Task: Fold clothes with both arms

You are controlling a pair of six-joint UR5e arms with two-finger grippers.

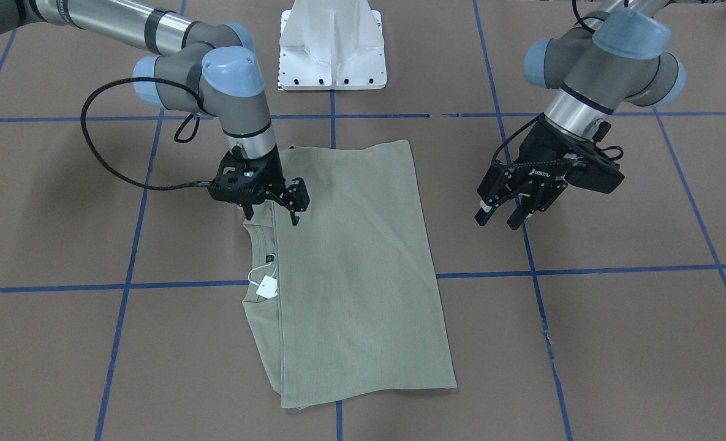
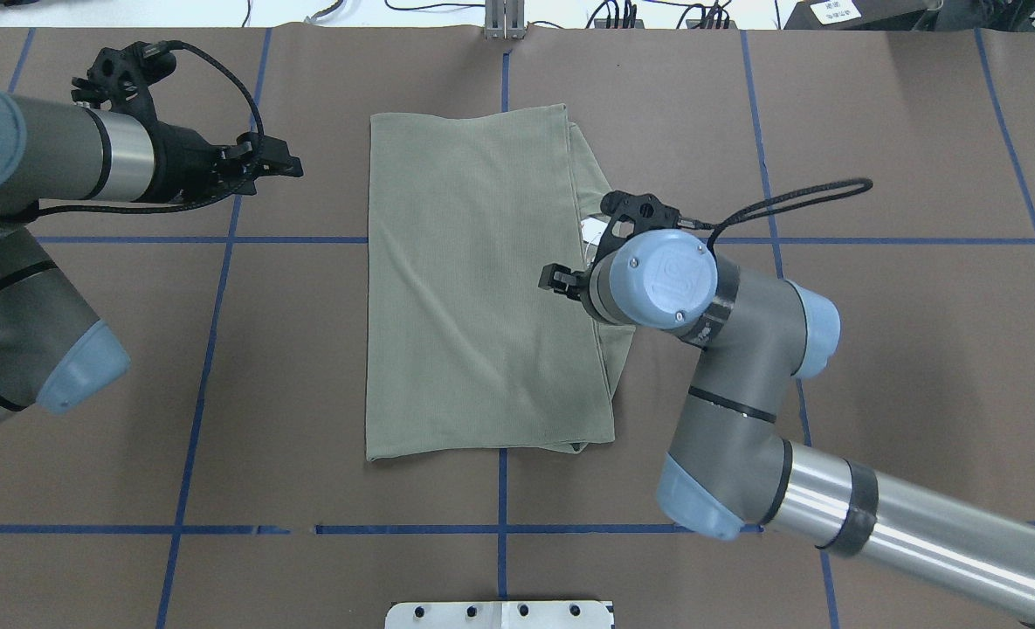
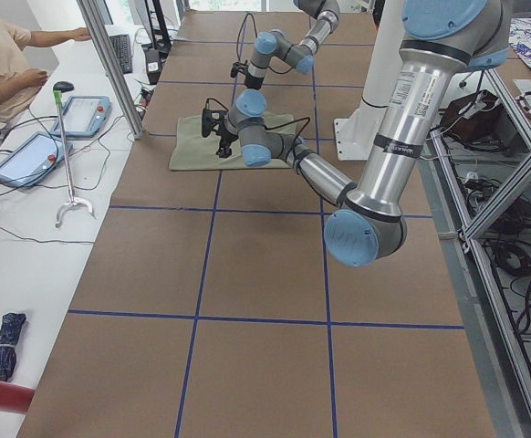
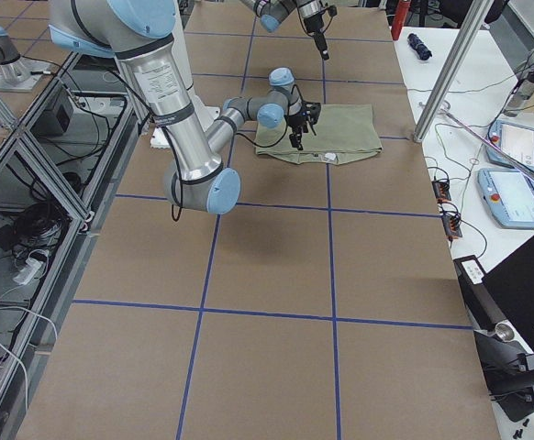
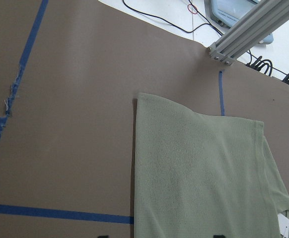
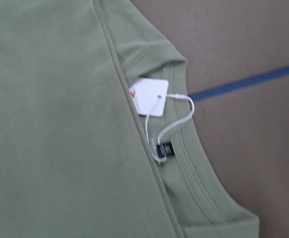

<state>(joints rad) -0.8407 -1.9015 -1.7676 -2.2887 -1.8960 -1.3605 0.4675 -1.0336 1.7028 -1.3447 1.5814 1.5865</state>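
Note:
The clothes are one sage-green shirt, folded into a long rectangle and lying flat mid-table. Its neck opening and white hang tag sit on the side toward my right arm; the right wrist view shows the tag and collar close up. My right gripper hovers open just over the shirt's edge beside the neck, nothing between its fingers. My left gripper hangs open over bare table, well clear of the shirt's other long edge. The left wrist view looks down on the shirt.
The white pedestal base stands at the robot's side of the table. Blue tape lines cross the brown table cover. A person sits at a side bench with tablets beyond an aluminium post.

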